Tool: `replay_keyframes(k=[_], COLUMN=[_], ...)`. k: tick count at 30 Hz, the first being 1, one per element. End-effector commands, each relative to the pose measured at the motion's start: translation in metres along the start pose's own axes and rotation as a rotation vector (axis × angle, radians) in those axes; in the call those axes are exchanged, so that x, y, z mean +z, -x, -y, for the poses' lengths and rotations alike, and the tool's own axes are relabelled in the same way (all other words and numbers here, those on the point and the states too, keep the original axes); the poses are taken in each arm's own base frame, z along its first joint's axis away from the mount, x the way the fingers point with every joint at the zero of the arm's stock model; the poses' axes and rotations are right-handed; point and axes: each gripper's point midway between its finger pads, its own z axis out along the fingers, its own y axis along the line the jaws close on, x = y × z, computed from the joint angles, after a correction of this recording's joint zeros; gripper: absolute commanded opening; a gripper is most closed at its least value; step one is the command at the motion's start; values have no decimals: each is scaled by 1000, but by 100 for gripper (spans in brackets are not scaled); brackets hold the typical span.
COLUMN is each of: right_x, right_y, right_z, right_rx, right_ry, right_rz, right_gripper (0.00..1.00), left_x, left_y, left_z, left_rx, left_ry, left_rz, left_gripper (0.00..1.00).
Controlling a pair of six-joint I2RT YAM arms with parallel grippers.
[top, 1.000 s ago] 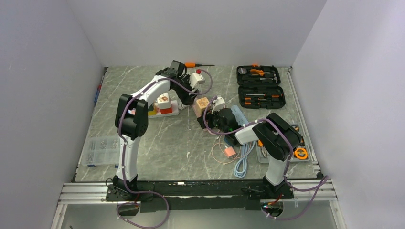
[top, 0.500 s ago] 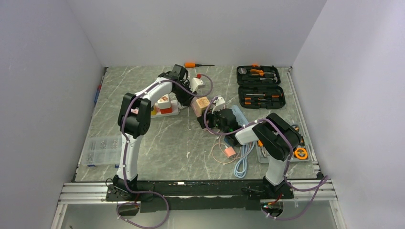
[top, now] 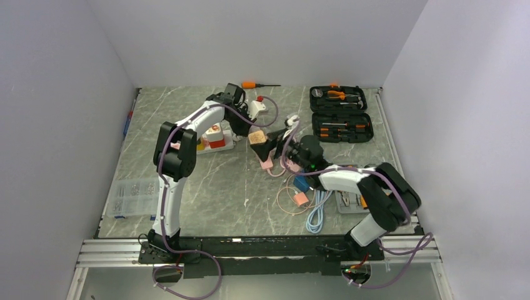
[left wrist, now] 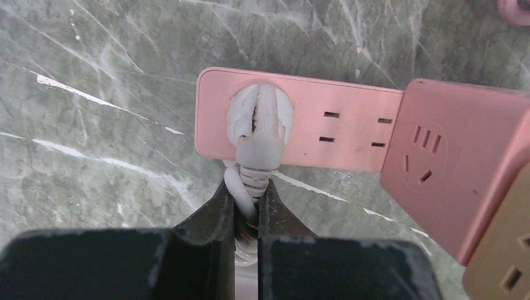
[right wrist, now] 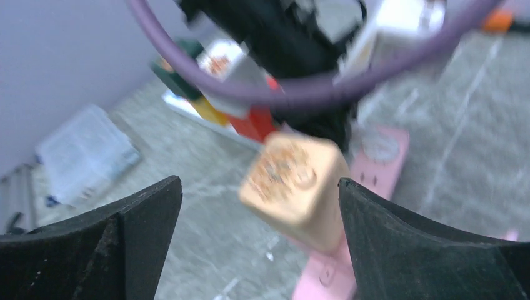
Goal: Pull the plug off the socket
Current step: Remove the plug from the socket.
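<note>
A white plug (left wrist: 259,119) sits seated in the left end of the pink socket strip (left wrist: 337,128). My left gripper (left wrist: 245,200) is shut on the plug's ribbed neck and cord, just below the strip's edge. In the top view the left gripper (top: 245,123) is at the strip's far end. A pink cube adapter (left wrist: 456,156) and a tan cube adapter (right wrist: 294,181) sit on the strip's other end. My right gripper (right wrist: 259,187) is open, its fingers wide either side of the tan cube (top: 256,137) without touching it; that view is blurred.
An open black tool case (top: 339,112) lies at the back right, with an orange screwdriver (top: 256,84) along the back edge. A red, yellow and white block set (top: 212,137) sits left of the strip. Coiled cables (top: 300,199) lie near the front, and a clear parts box (top: 132,197) at left.
My left gripper has closed on the plug's neck. The right gripper has opened wide, and the right arm has risen.
</note>
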Motion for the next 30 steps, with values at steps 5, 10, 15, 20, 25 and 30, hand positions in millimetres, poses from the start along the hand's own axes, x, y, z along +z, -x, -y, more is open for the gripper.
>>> replay_keyframes(k=[5, 10, 15, 20, 25, 30], right_x=[-31, -14, 0, 4, 5, 14], right_y=[126, 124, 92, 59, 46, 43], right_z=[-7, 33, 42, 51, 43, 44], right_rx=[78, 119, 166, 154, 178, 165], right_ry=[218, 140, 161, 163, 236, 267], right_rz=[212, 148, 78, 3, 9, 6], right_gripper=[94, 90, 88, 87, 83, 79], left_x=[-88, -120, -142, -144, -149, -147], left_y=[91, 110, 116, 101, 104, 100], left_z=[5, 29, 55, 63, 66, 70], left_rx=[162, 218, 278, 304, 298, 292], left_ry=[33, 4, -39, -62, -60, -91], left_rz=[270, 390, 469, 426, 448, 436], left_gripper=[0, 0, 0, 0, 0, 0])
